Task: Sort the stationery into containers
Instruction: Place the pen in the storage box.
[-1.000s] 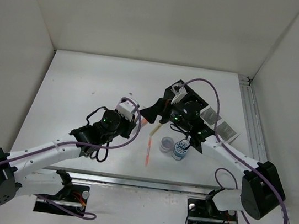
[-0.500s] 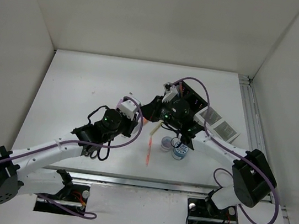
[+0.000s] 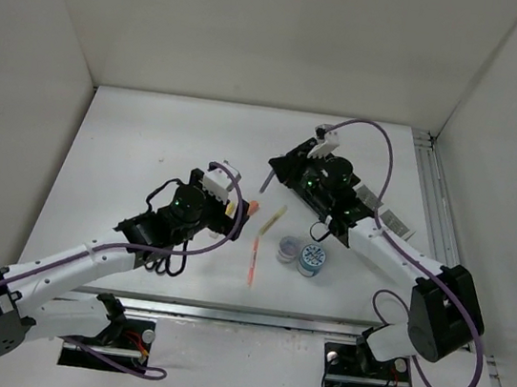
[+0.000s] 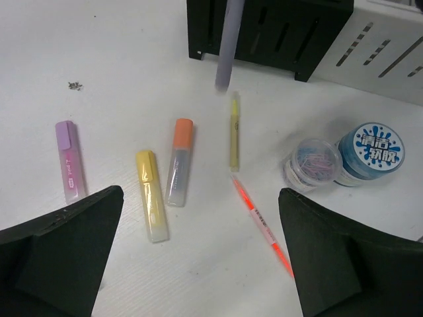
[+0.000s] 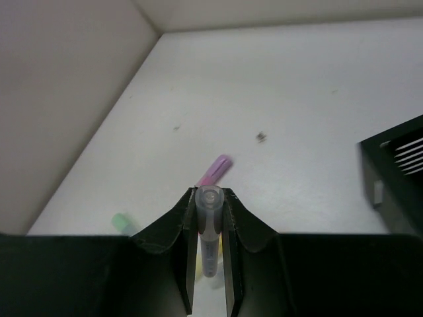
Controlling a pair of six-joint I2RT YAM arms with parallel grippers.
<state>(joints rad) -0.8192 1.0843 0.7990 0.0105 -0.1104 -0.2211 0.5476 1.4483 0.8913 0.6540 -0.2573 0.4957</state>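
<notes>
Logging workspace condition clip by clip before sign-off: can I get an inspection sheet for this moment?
Surface: white table, a few dark specks.
Job's things: purple highlighter, yellow highlighter, orange highlighter, yellow pen, red pen, clear tub and blue tub loose; black organizer and white organizer behind them.
Clutter: nothing seen besides the specks.
Hands: left hand open above the highlighters; right hand shut on lavender pen.
Cables: purple cable looped over each arm.
Surroundings: white walls.
</notes>
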